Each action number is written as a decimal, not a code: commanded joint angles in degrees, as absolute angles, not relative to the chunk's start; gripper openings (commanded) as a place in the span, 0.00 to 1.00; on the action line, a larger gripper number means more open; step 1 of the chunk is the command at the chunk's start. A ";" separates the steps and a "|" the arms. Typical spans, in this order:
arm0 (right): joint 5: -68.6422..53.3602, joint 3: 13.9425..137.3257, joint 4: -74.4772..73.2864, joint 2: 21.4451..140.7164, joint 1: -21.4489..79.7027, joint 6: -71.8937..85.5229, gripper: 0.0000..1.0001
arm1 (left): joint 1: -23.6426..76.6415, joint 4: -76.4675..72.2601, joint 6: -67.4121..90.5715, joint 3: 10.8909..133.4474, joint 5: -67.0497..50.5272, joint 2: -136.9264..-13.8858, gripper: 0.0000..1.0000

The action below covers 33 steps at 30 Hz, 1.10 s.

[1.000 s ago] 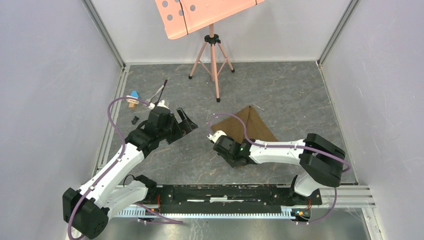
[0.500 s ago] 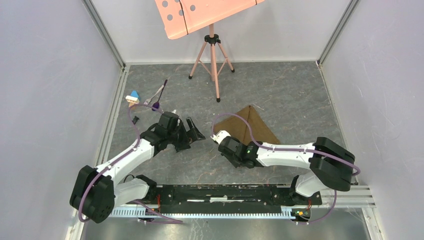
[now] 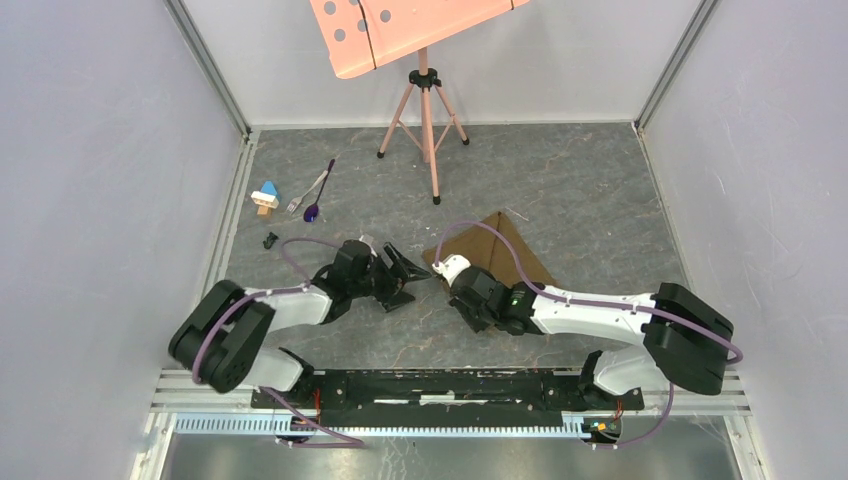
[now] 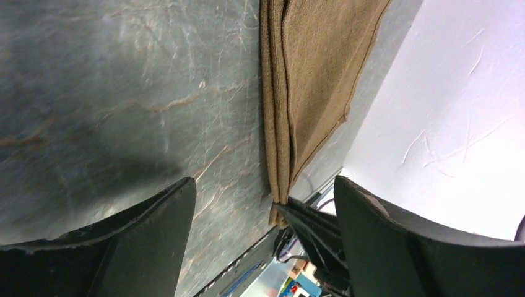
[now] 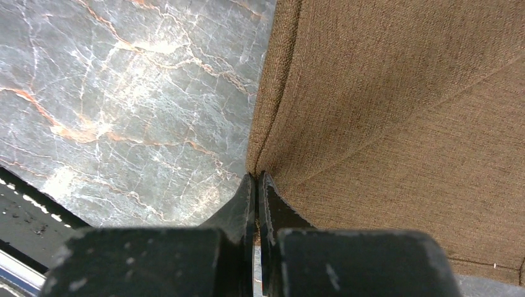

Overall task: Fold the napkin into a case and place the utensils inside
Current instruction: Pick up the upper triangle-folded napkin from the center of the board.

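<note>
- Folding step in hand: the soft olive-brown cloth napkin (image 3: 500, 250) lies as a layered triangle just 3 o'clock of centre on the grey marbled tabletop (image 3: 560, 190), not yet a narrow case.
- Right pincer (image 5: 257, 179): jaws together, clamped on the napkin's 8 o'clock corner, all layers caught by the look of the wrist view.
- Left pincer (image 4: 263, 185): fingers wide apart, holding nothing, just 9 o'clock of that corner and aimed along the folded edge.
- To do it well, I judge: keep the right clamp low so the layers don't splay. Bring the left fingers astride the stacked edge and close on every layer. Then carry the fold across with both in step, cloth taut.
- Risk: a grip on one layer only would peel the fold open.
- Small silver metal fork (image 3: 300, 200) and purple-bowled spoon (image 3: 313, 210) lie side by side at 10 o'clock, well apart from the napkin, untouched.
</note>
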<state>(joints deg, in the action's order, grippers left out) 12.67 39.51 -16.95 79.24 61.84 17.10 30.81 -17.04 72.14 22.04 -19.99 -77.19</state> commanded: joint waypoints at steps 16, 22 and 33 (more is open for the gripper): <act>10.90 38.41 -13.37 74.21 60.38 15.92 0.00 | 37.40 -53.02 87.51 23.15 -8.86 -105.21 0.52; 9.65 37.99 -12.45 73.75 60.13 15.67 0.00 | 37.29 -53.18 85.18 24.56 -8.44 -107.13 0.38; 5.27 37.25 -13.03 80.10 61.21 13.75 0.04 | 36.74 -52.74 82.00 24.96 -9.38 -106.47 0.12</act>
